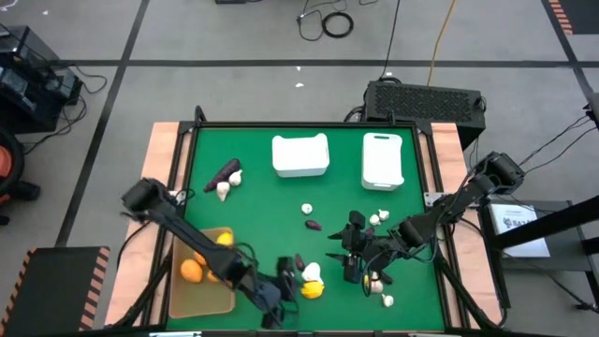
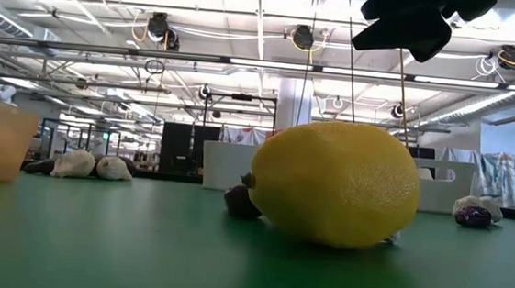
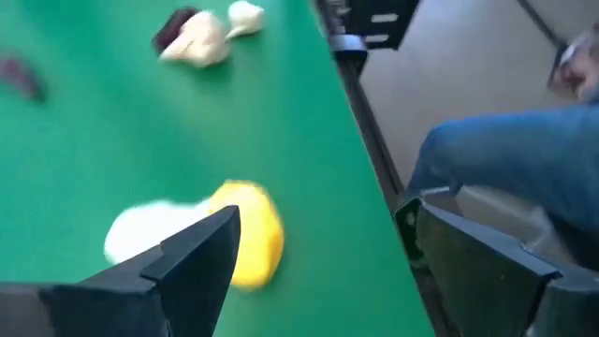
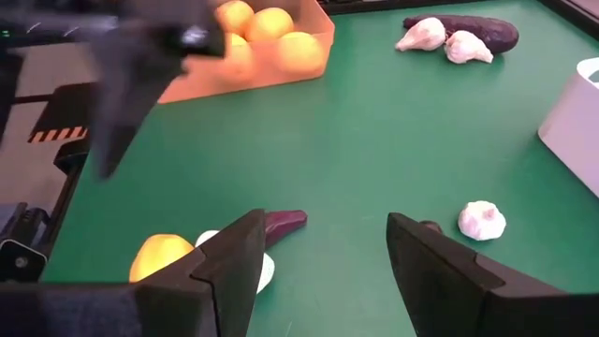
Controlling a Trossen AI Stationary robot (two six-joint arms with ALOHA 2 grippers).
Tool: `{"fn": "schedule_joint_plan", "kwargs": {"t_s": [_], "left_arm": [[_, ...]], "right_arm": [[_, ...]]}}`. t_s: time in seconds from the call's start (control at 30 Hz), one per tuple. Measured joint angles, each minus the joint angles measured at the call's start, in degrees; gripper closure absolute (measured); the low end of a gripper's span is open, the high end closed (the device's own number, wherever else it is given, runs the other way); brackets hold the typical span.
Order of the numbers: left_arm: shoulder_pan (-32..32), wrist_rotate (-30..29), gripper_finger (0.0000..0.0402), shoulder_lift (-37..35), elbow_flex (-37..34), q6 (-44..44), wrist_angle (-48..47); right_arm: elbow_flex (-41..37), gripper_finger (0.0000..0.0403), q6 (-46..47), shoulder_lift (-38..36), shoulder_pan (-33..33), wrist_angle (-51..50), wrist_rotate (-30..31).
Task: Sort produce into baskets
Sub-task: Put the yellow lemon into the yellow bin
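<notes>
Glossy, dimpled lemon; matt table

Three baskets: one tan tray, one wide bin, one narrow bin. At least three fruits inside the tray, one lemon outside.

No legible text, label, brand, number or sign in any view. High view: a white sheet beside the table's right edge carries dark print, too small to read. Orange-and-black hazard striping on the floor mat at lower left is a pattern only, no lettering. Low view: room background shows no readable signage. Both wrist views: no markings on produce, bins or tray.
</notes>
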Motion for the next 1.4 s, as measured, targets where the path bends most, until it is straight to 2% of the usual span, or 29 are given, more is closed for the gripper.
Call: {"fn": "schedule_joint_plan", "kwargs": {"t_s": [0.17, 0.27, 0.5, 0.7, 0.97, 1.4], "left_arm": [[0.5, -2.9, 0.0073, 6.7, 7.9, 6.3, -3.4], [1.7, -4.9, 0.0073, 9.6, 8.8, 7.8, -2.0], [3.0, -4.1, 0.0073, 14.8, 9.0, 9.2, 0.2], [3.0, -7.7, 0.0073, 15.1, 9.1, 10.2, -1.3], [2.8, -7.7, 0.0073, 15.1, 9.0, 10.7, -4.6], [2.8, -5.3, 0.0073, 16.8, 9.0, 12.0, -4.2]], "right_arm": [[0.0, 0.0188, 0.9, 0.0, 0.1, -0.1, -0.2], [0.0, 0.0188, 1.5, 0.0, 0.2, -0.5, -0.4], [0.0, 0.0188, 1.5, 0.0, 1.6, -0.8, -0.5], [0.0, 0.0188, 1.4, 0.0, 2.4, -0.8, -0.5], [0.0, 0.0188, 1.4, 0.0, 2.4, -0.9, -0.5], [0.0, 0.0188, 1.0, 0.0, 2.4, -0.9, -0.1]]}}
